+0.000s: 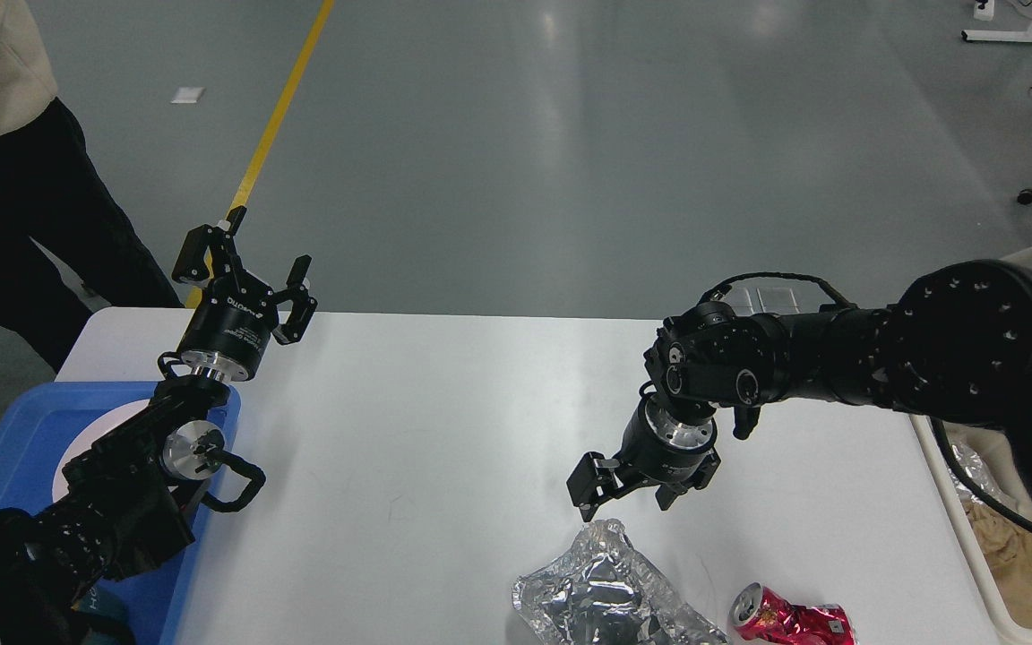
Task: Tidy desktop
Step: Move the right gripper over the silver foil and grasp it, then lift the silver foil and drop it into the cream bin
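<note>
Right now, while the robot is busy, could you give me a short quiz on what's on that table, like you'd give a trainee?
1. True or false: the right tool is holding the crushed red metal can.
2. Which item lies nearest the right tool: A) crumpled silver foil wrapper B) blue plastic tray?
3. Fill in: the left tool's fingers are ___.

Key: 1 false; 2 A; 3 open.

Single head cam, mounted high, looking forward and down across the desktop. Medium-close range: the left arm enters from the bottom left corner, the right arm from the right edge, near edge of the table cropped, grey floor fills the upper half. No second view.
</note>
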`<state>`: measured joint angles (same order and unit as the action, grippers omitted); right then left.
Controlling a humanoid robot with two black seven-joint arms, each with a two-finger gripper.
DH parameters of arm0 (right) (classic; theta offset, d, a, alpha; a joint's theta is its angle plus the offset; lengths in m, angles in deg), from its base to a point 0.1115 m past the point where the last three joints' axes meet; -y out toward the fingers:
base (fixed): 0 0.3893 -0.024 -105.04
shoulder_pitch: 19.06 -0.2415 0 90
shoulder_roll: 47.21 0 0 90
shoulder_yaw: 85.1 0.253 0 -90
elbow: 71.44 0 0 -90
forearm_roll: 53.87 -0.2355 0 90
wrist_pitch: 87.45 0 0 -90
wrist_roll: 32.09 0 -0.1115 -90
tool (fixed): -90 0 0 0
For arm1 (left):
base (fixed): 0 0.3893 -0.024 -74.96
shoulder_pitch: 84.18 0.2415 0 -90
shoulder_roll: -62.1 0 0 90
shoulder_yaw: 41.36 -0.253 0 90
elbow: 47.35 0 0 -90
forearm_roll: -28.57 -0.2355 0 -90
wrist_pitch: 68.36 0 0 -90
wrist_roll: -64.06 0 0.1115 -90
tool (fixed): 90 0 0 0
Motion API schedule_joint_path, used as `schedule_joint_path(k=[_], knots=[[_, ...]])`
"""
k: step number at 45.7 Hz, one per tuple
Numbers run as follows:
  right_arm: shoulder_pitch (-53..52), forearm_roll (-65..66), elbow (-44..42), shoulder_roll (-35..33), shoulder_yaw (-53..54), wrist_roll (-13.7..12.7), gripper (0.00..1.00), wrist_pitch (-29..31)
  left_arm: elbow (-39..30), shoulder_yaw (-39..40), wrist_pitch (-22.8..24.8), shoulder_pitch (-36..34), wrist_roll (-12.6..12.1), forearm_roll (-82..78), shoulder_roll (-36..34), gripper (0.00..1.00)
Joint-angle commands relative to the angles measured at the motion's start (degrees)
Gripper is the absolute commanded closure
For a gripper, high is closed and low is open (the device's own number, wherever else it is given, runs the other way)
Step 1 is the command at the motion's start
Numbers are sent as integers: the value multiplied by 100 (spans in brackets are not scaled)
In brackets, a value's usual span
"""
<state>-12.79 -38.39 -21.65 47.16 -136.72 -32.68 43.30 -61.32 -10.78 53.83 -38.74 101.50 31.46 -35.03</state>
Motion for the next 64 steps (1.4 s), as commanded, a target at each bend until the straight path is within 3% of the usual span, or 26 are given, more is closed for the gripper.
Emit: schedule_joint_path(k=[1,28,44,50,56,60,64], knots=[[93,8,-21,38,-6,-3,0,2,0,0,-2,0,0,2,1,3],[726,96,-329,64,-173,-3,0,-472,0,0,7,0,0,-7,1,3],[1113,-1,-523,55,-349,6,2,-1474,0,0,-2,0,0,-7,1,4],[1157,-1,-514,47,-358,6,2,-1597,0,0,-2,0,0,2,1,4],[1139,-1,-522,29,-366,6,21,-1624,0,0,-2,0,0,2,1,3],[1087,-10,-514,20,-358,-3,48,-1615,0,0,-2,0,0,2,1,3],[1069,-1,-470,20,-366,-3,85,-1580,0,0,-2,0,0,2,1,3]])
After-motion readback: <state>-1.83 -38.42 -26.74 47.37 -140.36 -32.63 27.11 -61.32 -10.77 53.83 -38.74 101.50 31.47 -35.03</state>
